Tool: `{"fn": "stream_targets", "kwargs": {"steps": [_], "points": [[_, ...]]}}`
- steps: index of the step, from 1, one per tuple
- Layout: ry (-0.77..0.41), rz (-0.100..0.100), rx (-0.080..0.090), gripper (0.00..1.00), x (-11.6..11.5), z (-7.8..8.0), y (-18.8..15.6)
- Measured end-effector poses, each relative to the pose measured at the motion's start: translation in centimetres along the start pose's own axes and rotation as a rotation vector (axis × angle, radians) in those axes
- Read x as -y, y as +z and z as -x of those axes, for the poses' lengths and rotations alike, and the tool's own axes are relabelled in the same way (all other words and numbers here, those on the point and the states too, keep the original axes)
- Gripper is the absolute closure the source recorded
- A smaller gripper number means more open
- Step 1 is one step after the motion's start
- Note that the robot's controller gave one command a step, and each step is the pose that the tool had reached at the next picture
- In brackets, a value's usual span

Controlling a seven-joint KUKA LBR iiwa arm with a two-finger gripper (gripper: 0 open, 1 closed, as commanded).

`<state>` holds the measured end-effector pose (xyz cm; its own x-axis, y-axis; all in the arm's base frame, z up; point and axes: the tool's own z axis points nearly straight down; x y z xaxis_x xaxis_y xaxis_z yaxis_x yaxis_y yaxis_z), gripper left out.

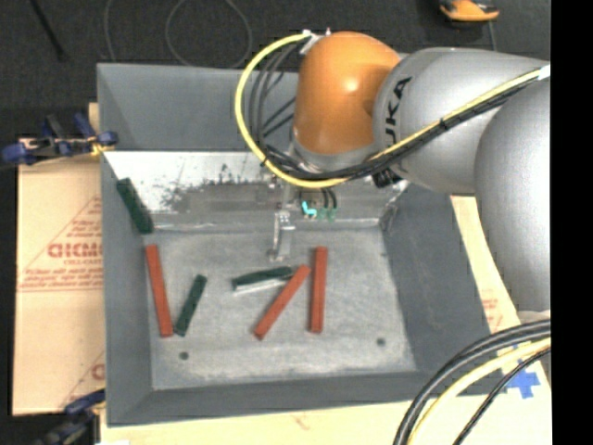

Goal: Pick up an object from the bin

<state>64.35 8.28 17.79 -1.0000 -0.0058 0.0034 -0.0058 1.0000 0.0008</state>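
While the tool (281, 247) hung close by the dark green stick (262, 278) near the bin's (352, 352) middle, its opening could not be told and nothing showed in it. A clean grasp would call for straddling that stick's narrow width, clear of the red stick (281, 301) touching it.

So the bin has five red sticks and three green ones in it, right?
Not quite. The camera view shows three red sticks, not five: the left red stick, the slanted red stick and the right red stick. Three green ones is right: the corner green stick, the short green stick and the middle green stick.
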Motion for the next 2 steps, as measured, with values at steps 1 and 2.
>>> {"fn": "stream_targets", "kwargs": {"steps": [1, 2], "points": [[-0.269, -0.001, 0.005, 0.0, -1.27, -4.51, 10.84], [-0.264, 0.0, 0.01, 1.0, -1.32, -4.34, 10.6]]}}
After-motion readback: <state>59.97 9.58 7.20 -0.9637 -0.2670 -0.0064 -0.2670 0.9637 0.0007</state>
